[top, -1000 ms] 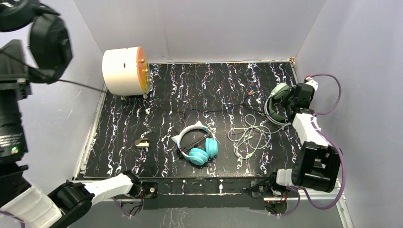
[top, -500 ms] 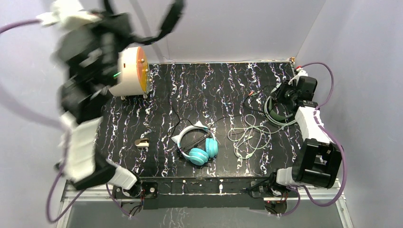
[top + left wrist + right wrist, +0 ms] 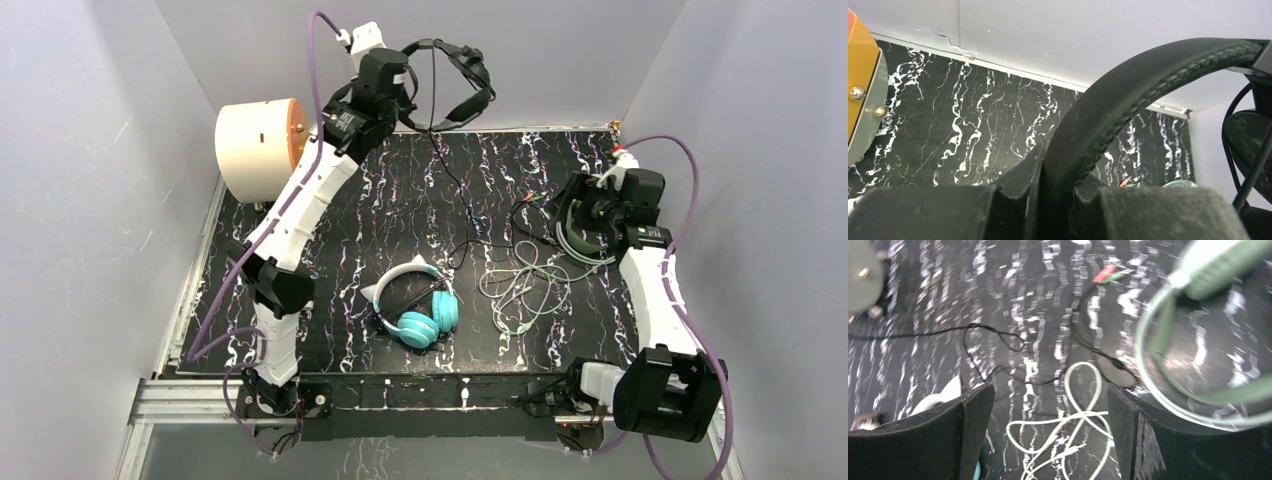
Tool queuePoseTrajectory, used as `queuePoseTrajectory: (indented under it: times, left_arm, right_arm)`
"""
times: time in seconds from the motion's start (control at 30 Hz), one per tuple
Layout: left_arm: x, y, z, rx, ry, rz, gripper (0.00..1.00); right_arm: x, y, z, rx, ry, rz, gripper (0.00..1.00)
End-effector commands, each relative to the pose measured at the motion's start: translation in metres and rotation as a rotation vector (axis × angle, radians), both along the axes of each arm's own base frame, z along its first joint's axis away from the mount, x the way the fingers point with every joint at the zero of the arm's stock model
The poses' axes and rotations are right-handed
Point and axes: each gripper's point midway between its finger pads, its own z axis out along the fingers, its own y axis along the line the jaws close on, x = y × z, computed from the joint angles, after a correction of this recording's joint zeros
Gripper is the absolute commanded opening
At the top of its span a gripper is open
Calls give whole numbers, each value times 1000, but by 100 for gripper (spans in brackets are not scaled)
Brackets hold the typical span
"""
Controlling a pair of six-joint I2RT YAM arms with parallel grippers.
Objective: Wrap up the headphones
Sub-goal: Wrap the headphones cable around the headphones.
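Black, white-veined marble tabletop (image 3: pixel 400 200). Cream, orange-faced cylinder (image 3: pixel 262 150) back left. All-black over-ear headset (image 3: pixel 462 85) aloft by back wall, band pinched in closed left gripper (image 3: pixel 1058 195). Pale sage-green headset (image 3: pixel 572 240) lies far right; right gripper (image 3: pixel 1048 435) over it, jaws wide, holding nothing. Teal cat-ear headset (image 3: pixel 425 320) front centre; light cable (image 3: pixel 525 285) tangled beside.

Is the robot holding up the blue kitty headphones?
No, the teal cat-ear headphones lie on the table; the left gripper holds the black headphones up.

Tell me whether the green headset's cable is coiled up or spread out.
Spread out: the light cable lies in loose loops on the table, beside the sage-green headset, not wound round it.
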Motion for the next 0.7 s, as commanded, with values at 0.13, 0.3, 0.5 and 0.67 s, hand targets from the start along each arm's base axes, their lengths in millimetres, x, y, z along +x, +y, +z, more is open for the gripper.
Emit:
queuePoseTrajectory:
  times: [0.13,0.3,0.5,0.67]
  left_arm:
    - [-33,13,76,-255,-100,-47,0]
    - [-42,6,75,-331,-55,-111,0]
    - [-55,-4,81,-410,-29,-181,0]
    - [-65,-8,94,-461,-34,-223,0]
  right_arm:
    - [-19,155,73,-39,-460,714,98]
    - [-38,211,90,105,-607,988,99]
    - [-59,256,93,176,-745,1132,99]
    - [-46,269,85,210,-764,1073,99]
